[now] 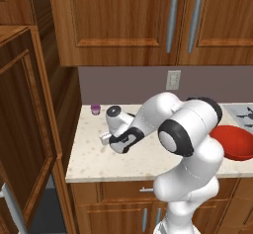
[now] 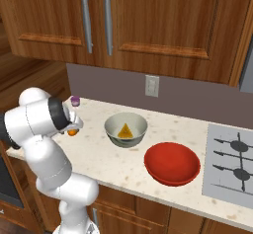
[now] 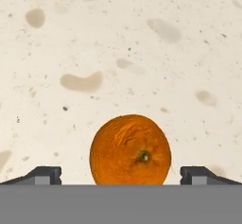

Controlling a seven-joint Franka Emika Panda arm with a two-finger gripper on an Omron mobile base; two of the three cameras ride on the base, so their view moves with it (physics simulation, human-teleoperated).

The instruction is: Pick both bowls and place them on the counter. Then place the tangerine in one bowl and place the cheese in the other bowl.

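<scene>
Low in the middle of the hand view, the tangerine (image 3: 130, 150) lay on the speckled beige worktop (image 3: 142, 53), a round deep-orange fruit with a finely dimpled, streaked skin and a small green stem scar facing the camera, right of its centre. The hand (image 3: 121, 175) stood spread wide, its two dark fingertips (image 3: 43, 175) rising at the lower left and lower right of that frame with the fruit between them and clear worktop showing on both sides of it, so nothing was gripped.

Seen from the right base view, the tangerine (image 2: 72, 133) showed as a small orange spot at centre left, just beside the white arm and partly behind it. Right of it, near the middle of the frame, the pale cream-grey bowl (image 2: 126, 129) sat upright on the worktop (image 2: 163, 124) with the yellow cheese wedge (image 2: 125, 131) inside it, point up. Lower right of that bowl, apart from it, stood the glossy red bowl (image 2: 172, 163); its inside held nothing. A small purple cup (image 2: 75, 100) stood by the wall at the upper left, and a stovetop (image 2: 232, 161) filled the right edge.

From the left base view, the red bowl (image 1: 236, 141) appeared at the right edge, partly behind the arm, and the purple cup (image 1: 95, 109) left of centre near the wall.
</scene>
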